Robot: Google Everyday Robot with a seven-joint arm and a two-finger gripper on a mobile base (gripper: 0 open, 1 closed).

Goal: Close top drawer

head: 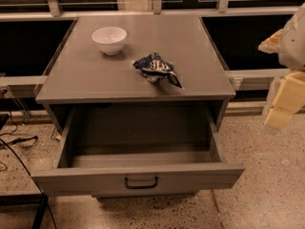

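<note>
Wide grey top drawer (71,178) stands pulled out, black loop handle (141,182) facing me. Cream-coloured gripper (282,109) hangs at right, well clear of it; its grip state: cannot tell.

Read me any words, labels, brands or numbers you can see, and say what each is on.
Nothing readable.
The crumpled bag on the cabinet top has print, too blurred to read.
The bowl, the open top drawer and the gripper at the right edge show no writing.
</note>
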